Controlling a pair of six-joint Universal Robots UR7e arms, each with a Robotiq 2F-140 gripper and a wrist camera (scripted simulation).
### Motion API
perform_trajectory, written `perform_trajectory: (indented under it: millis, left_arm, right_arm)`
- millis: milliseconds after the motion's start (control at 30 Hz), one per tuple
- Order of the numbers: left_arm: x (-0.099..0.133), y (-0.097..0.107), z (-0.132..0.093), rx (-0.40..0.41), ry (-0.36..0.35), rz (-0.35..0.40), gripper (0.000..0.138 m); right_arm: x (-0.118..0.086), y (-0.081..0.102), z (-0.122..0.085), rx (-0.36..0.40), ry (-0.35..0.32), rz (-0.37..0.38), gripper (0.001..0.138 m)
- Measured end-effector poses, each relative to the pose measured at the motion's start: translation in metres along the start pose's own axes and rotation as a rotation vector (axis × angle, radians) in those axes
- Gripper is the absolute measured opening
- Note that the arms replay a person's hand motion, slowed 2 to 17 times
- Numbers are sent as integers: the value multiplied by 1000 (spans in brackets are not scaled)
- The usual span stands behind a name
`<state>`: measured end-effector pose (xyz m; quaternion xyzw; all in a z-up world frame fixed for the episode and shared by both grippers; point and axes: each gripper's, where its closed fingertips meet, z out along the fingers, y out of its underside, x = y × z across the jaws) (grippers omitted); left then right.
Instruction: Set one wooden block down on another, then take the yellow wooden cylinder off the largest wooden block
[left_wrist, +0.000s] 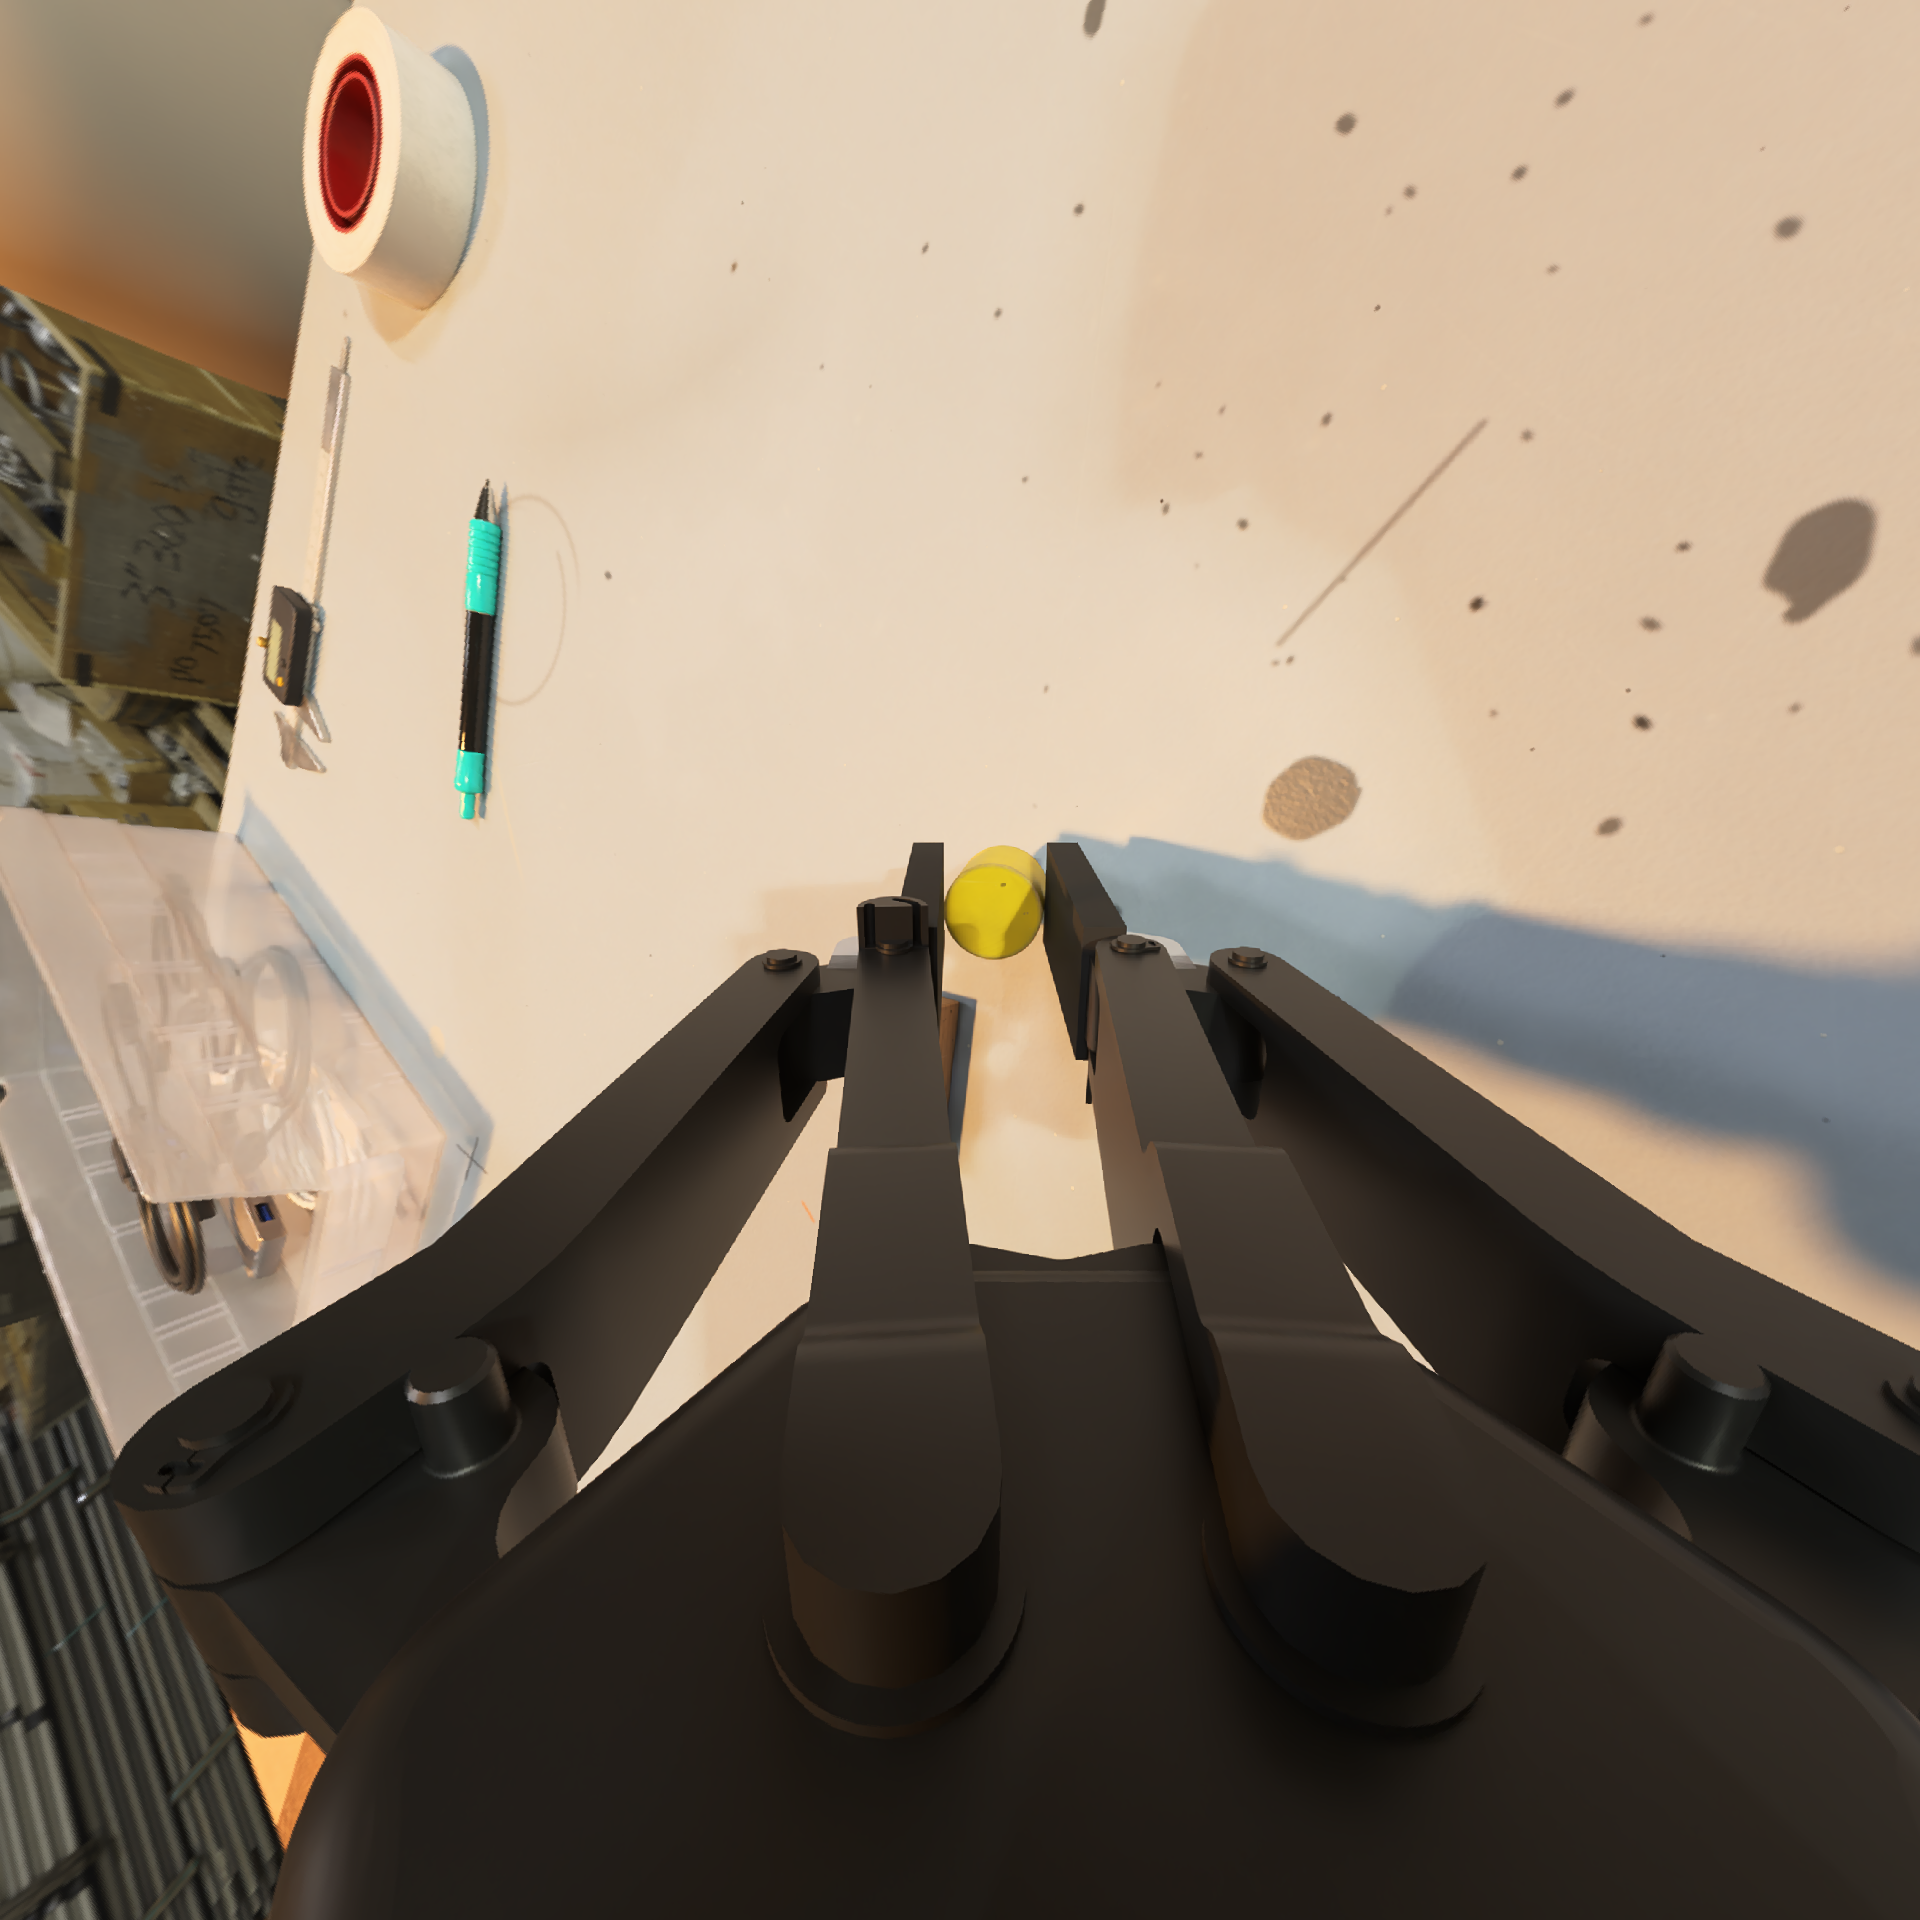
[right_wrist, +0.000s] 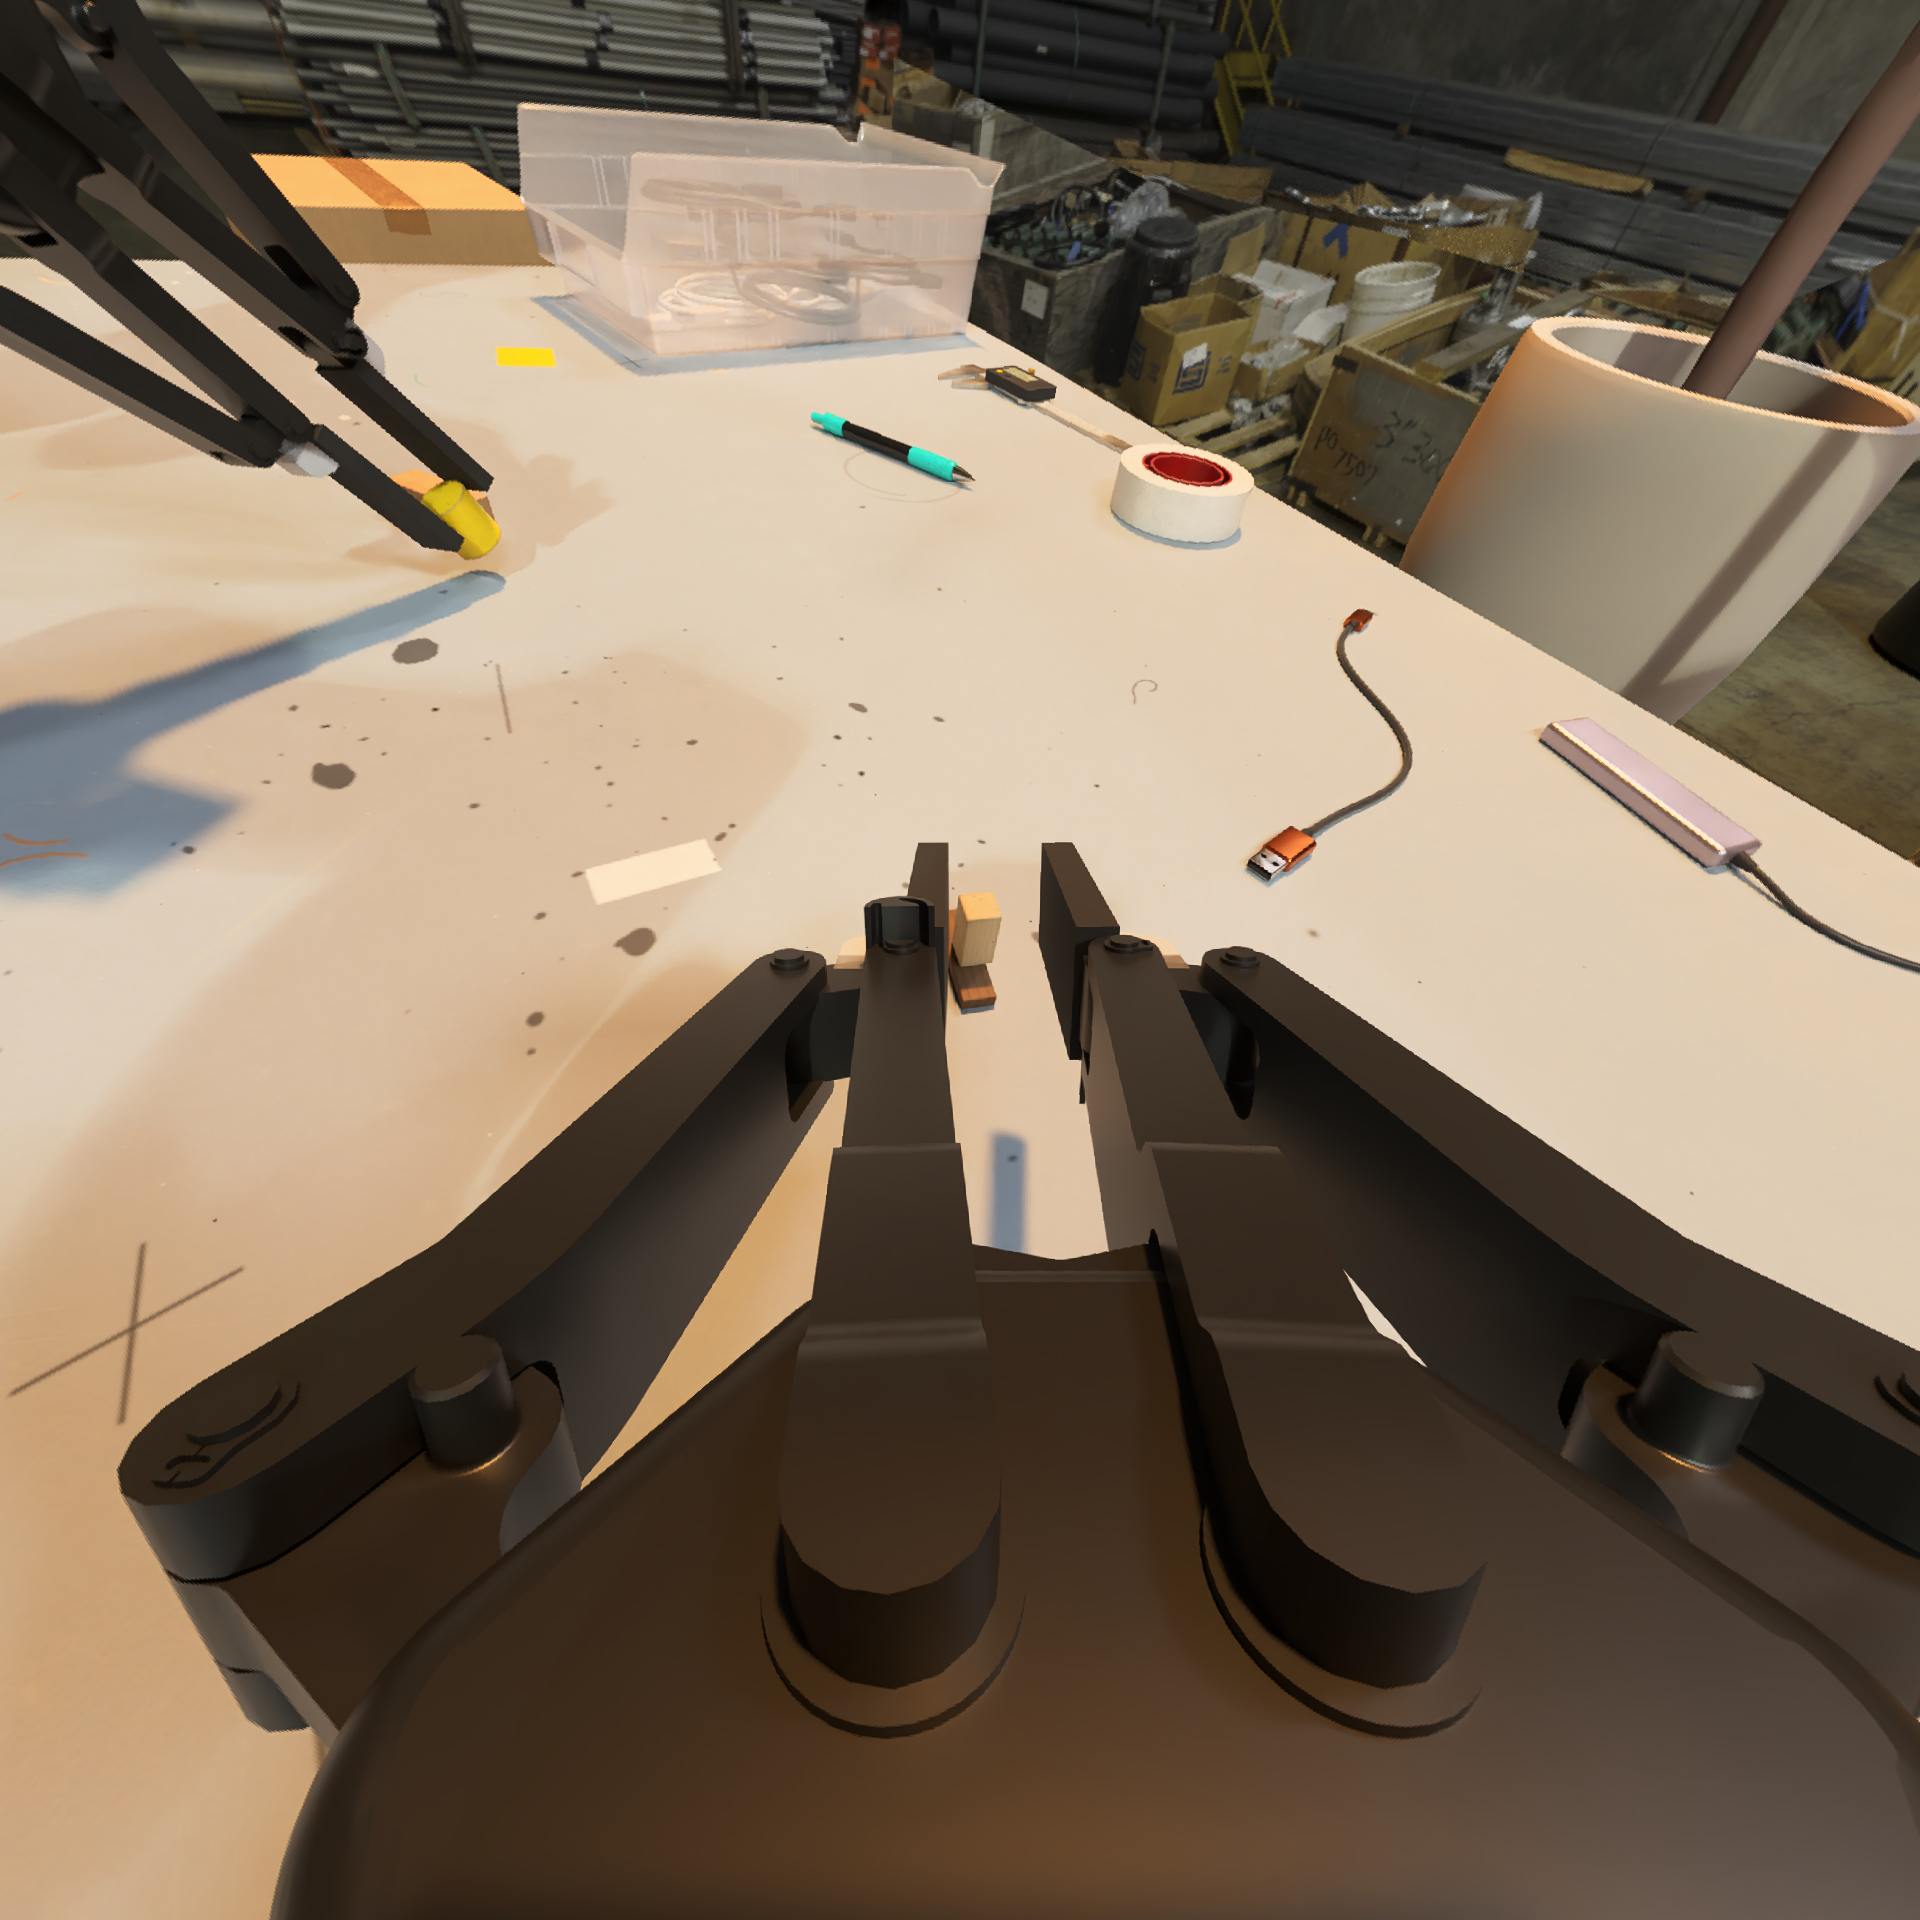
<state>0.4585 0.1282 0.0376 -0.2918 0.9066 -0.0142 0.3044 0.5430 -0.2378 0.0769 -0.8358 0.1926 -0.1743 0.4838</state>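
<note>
- Left hand (left_wrist: 995, 914) is clamped on the yellow wooden cylinder (left_wrist: 993, 914); I see both pads touching its sides, with the round end face toward my camera.
- From the right wrist view, that left hand (right_wrist: 465, 520) reaches down from the far left, holding the yellow wooden cylinder (right_wrist: 465, 520) low over the bench (right_wrist: 935, 644), with an orange-tan wooden block (right_wrist: 418, 481) just behind it.
- Right hand (right_wrist: 992, 914) is spread apart and grips nothing; its fingers sit either side of a small stack.
- That stack is a pale wooden block (right_wrist: 978, 928) standing upright on a dark brown wooden block (right_wrist: 974, 985), close to the left finger, clear of the right one.
- Far across the bench I see a teal-and-black pen (right_wrist: 891, 447), a roll of white tape (right_wrist: 1181, 495), a caliper (right_wrist: 1023, 387) and a clear plastic bin (right_wrist: 758, 234).
- At the right lie an orange USB cable (right_wrist: 1340, 769) and a flat pink hub (right_wrist: 1647, 790).
</note>
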Motion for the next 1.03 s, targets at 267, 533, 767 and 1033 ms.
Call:
perform_trajectory:
  millis: [267,533,767,1033]
  left_arm:
    - [0,-1,3,-2,-84,17,26]
    - [0,-3,5,-3,-145,26,26]
    - [0,-3,5,1,-173,31,26]
    - [1,-3,6,6,-182,35,26]
  right_arm:
    - [-1,0,0,0,-1,-2,24]
    - [-1,-1,0,2,-2,-4,23]
    - [-2,-1,0,4,-3,-4,23]
    - [-2,-1,0,6,-3,-5,23]
